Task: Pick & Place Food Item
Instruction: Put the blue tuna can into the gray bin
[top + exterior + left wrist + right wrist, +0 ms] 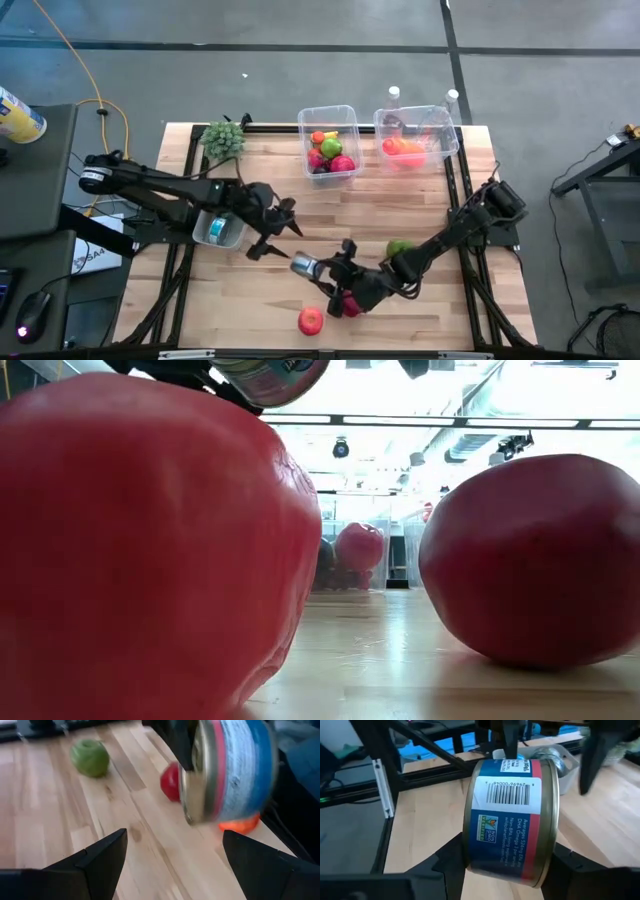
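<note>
A tin can with a blue and red label and a barcode hangs over the table's near middle, with my right gripper shut on it. In the low view its end shows at the top, above two red fruits on the table. My left gripper stands open just to the can's left, nothing between its fingers; the can shows ahead of them. A green apple lies under the right arm. My right gripper pinches the can between its two fingers, one on each flat end. The fingers come from the table's right, slanting a little downward. The can lies on its side in the hold, its barcode wall toward the wrist, lifted clear of the table.
At the far edge stand two clear tubs holding fruit, with a green bunch to their left. A small clear tub sits under the left arm. One red fruit lies near the front edge, another beside the right arm.
</note>
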Robot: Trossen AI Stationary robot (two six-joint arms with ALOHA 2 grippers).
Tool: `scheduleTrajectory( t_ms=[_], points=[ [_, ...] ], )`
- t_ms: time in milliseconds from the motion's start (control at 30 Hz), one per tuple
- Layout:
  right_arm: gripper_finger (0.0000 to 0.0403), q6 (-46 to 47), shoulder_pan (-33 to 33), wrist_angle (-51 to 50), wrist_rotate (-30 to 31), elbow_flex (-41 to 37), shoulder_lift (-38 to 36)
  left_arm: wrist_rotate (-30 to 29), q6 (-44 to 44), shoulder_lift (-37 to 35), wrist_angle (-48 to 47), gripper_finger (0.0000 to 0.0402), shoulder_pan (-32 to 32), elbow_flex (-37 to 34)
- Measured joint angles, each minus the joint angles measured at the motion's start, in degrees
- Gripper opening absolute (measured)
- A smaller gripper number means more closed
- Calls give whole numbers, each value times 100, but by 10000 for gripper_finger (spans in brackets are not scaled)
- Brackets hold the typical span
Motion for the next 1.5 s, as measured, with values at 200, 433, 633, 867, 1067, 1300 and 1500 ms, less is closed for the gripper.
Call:
scheduleTrajectory(
  t_ms=[200,433,633,867,1067,1300,1500],
  points=[
    [185,-150,-122,4,-240,0,0,-238,-159,0,652,319,-366,-232],
    [180,-282,-207,100,-353,0,0,-200,-167,0,667,319,-709,-234],
    [181,-274,-265,86,-225,0,0,-177,-168,28,716,320,-882,-232],
    [192,-275,-347,143,-358,2,0,-234,-195,106,659,320,-889,-234],
    [178,-405,-359,170,-322,0,0,-205,-187,243,778,320,-891,-226],
    [205,-412,-496,219,-644,0,0,-207,-609,299,739,320,-900,-228],
    [179,-436,-618,219,-685,0,0,-688,-618,307,769,320,-941,-228]
  ],
)
